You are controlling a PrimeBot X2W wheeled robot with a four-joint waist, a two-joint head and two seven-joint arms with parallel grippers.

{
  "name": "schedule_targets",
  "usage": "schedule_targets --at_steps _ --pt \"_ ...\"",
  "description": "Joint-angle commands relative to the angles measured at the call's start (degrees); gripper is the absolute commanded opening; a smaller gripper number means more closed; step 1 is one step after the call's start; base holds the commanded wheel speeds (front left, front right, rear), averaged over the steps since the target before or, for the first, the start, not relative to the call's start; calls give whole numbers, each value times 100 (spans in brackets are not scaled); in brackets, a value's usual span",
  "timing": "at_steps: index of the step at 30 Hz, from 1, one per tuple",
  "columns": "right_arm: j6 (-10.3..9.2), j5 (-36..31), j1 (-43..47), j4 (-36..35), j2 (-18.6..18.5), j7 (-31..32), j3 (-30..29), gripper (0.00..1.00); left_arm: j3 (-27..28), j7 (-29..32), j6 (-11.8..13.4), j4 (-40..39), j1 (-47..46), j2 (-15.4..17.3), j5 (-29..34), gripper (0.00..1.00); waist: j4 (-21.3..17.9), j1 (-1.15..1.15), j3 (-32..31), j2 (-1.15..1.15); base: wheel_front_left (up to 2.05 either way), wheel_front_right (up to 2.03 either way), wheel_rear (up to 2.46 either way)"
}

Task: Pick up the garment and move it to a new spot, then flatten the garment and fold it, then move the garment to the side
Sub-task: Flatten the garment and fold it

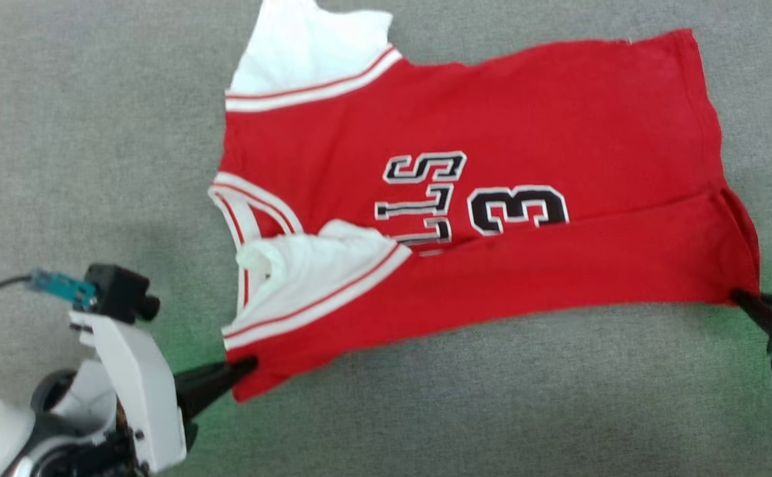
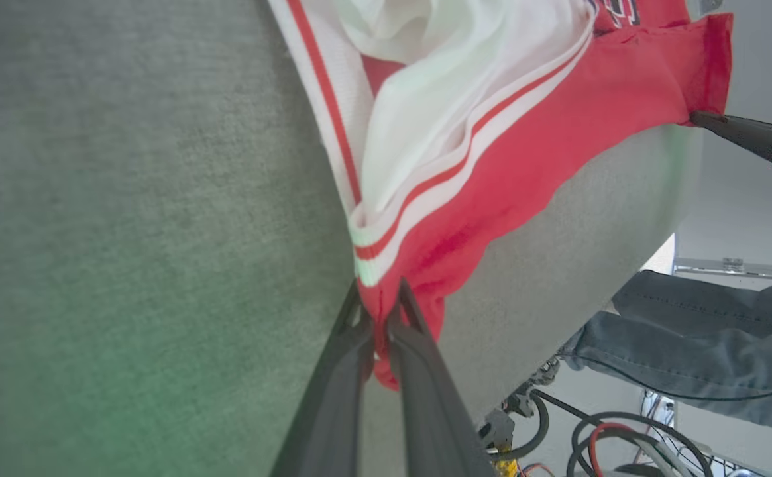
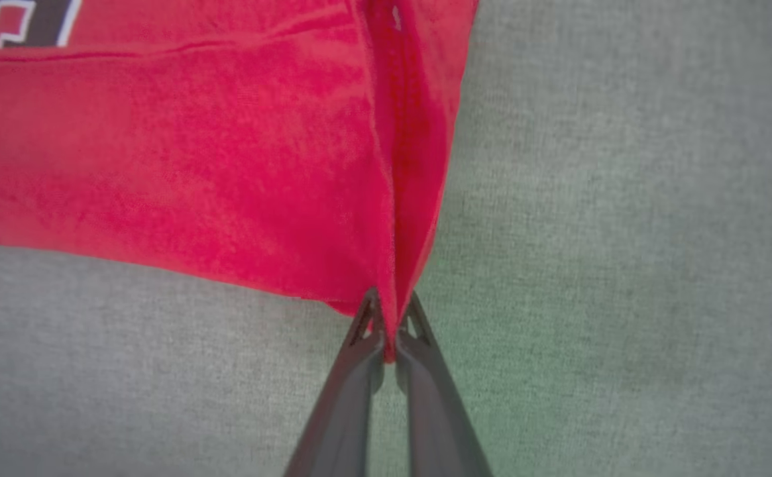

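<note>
Plainly, the left pincer [image 2: 379, 289] is closed on the garment [image 1: 492, 119]; the right pincer [image 3: 392, 296] likewise, seemingly at its hem.

Desk [image 1: 81, 99]: covered in grey, felt-like cloth, with a faint green tint in patches along its near side.
Leg [image 2: 704, 338]: a person's, in blue-grey jeans, beyond the desk's edge in the left wrist view.
Cables [image 2: 539, 424]: black and one red, looped below that edge, near the leg.
Rail [image 2: 737, 267]: pale metal strip just above the leg.
</note>
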Motion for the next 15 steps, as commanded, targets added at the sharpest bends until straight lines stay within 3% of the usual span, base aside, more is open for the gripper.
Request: schedule_targets --at_steps 1,7,9,10,12,15 --pt "-9 115 195 -61 -66 44 -45 0 2 -12 23 -137 164 72 -19 0 14 0 -23 0 0 0 0" --pt "-9 193 544 -333 -193 16 -197 0 101 -211 131 -471 510 149 -43 0 22 0 -33 0 0 0 0" --pt "-9 132 555 -373 -225 -76 -172 78 126 -288 142 -504 542 143 14 0 24 0 -54 0 0 0 0" --pt "-9 125 544 -399 -240 -137 -153 100 129 -317 151 -508 561 136 40 24 26 0 -67 0 0 0 0" --pt "-9 99 490 -443 -236 -222 -202 100 117 -373 121 -557 581 169 125 100 29 0 -102 0 0 0 0" --pt "-9 29 483 -557 -303 -300 -338 100 209 -474 167 -633 587 260 239 100 54 0 -156 0 0 0 0"
